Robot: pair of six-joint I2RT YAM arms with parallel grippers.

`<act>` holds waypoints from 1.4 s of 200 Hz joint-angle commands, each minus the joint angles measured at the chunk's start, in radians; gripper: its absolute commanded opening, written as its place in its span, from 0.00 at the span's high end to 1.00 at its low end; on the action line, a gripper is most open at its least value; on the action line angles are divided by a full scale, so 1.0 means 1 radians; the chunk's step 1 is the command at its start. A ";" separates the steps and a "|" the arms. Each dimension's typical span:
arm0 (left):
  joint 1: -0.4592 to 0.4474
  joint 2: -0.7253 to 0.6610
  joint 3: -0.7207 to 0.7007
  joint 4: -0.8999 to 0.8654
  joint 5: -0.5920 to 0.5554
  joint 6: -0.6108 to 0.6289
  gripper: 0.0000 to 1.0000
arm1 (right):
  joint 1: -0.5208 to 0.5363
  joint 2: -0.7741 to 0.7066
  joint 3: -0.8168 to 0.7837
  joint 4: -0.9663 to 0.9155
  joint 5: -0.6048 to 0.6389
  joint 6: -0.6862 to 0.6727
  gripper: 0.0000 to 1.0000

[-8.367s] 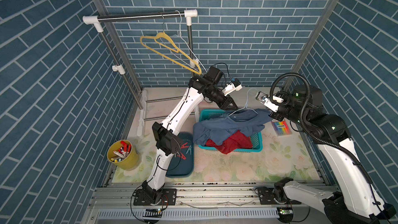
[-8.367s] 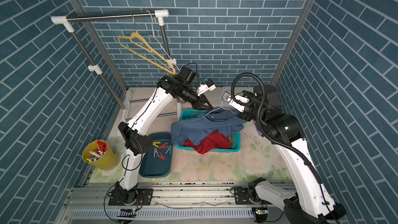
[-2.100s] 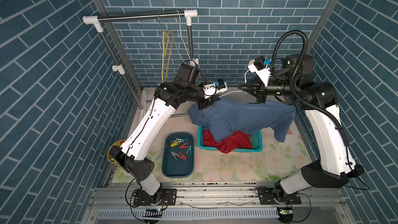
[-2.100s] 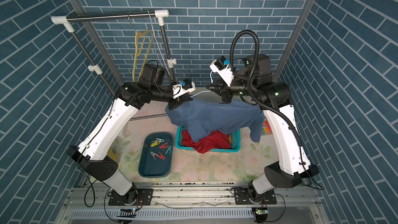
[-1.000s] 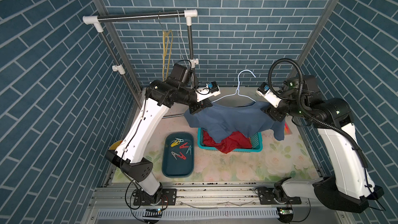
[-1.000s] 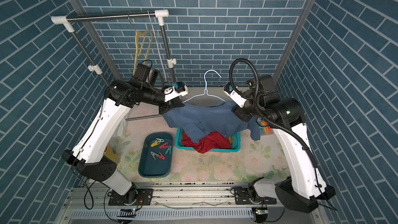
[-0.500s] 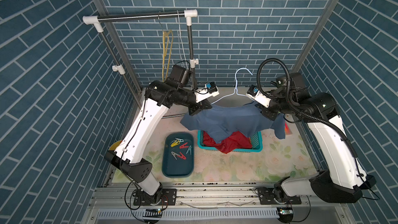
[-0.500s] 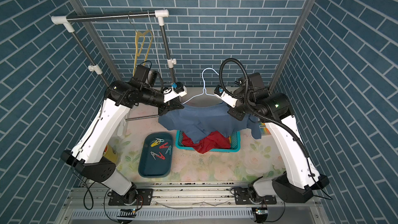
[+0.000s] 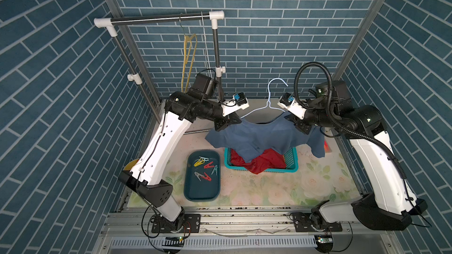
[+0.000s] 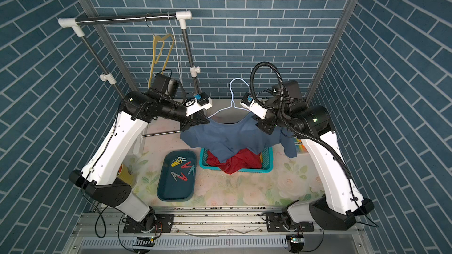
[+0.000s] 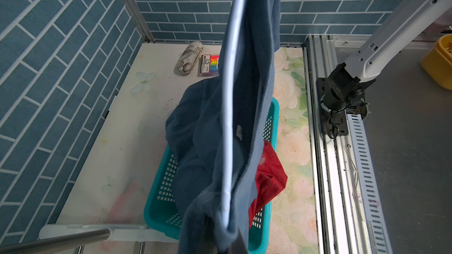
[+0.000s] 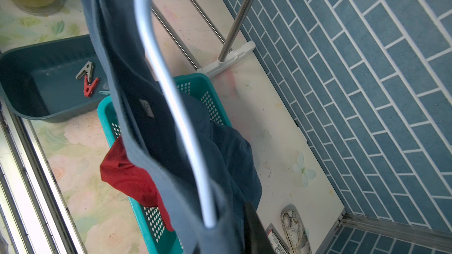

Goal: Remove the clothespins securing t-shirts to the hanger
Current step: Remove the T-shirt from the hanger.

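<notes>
Starting at the left gripper (image 9: 223, 125), we see it clamped shut on one shoulder of the blue t-shirt (image 9: 264, 138), just where the end of the white wire hanger (image 9: 268, 96) lies inside the cloth; the left wrist view shows wire and cloth running together into that grip. The right gripper (image 9: 302, 128) sits at the opposite shoulder, yet we cannot tell whether it is pinching or parted: the right wrist view gives only one dark finger (image 12: 254, 228) beside the hanger's end. Between the two arms the shirt hangs spread above the teal basket (image 9: 292, 161), its lower part drooping into it over the red t-shirt (image 9: 266, 162). In both top views we count six clothespins (image 9: 205, 168) lying loose in the dark tray (image 9: 189, 191) just beside the basket; the right wrist view catches only a grey clothespin (image 12: 85, 69), a red clothespin (image 12: 91, 86) and part of a teal one, the left wrist view none. Both wrist views show a patterned case (image 11: 189, 57) and a marker pack (image 11: 209, 63) near the wall, the case hidden in the top views
</notes>
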State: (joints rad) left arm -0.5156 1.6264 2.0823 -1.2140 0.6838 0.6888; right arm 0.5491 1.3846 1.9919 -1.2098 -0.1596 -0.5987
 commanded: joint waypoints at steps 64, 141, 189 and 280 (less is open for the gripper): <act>0.008 0.004 -0.015 0.045 0.056 -0.035 0.93 | 0.008 0.011 0.007 0.079 0.045 -0.015 1.00; 0.085 -0.060 -0.212 0.125 0.118 -0.066 0.58 | -0.037 -0.133 -0.096 0.215 0.235 -0.133 1.00; 0.126 -0.137 -0.326 0.174 0.103 -0.083 0.63 | -0.054 -0.180 -0.104 0.212 0.171 -0.128 1.00; 0.145 -0.258 -0.410 0.400 -0.049 -0.030 0.35 | -0.058 -0.197 -0.076 0.101 -0.048 -0.101 1.00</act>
State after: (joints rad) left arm -0.3855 1.3495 1.6615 -0.8612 0.6472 0.6216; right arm 0.4961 1.2079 1.8824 -1.0935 -0.1249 -0.7124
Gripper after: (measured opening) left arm 0.647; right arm 0.061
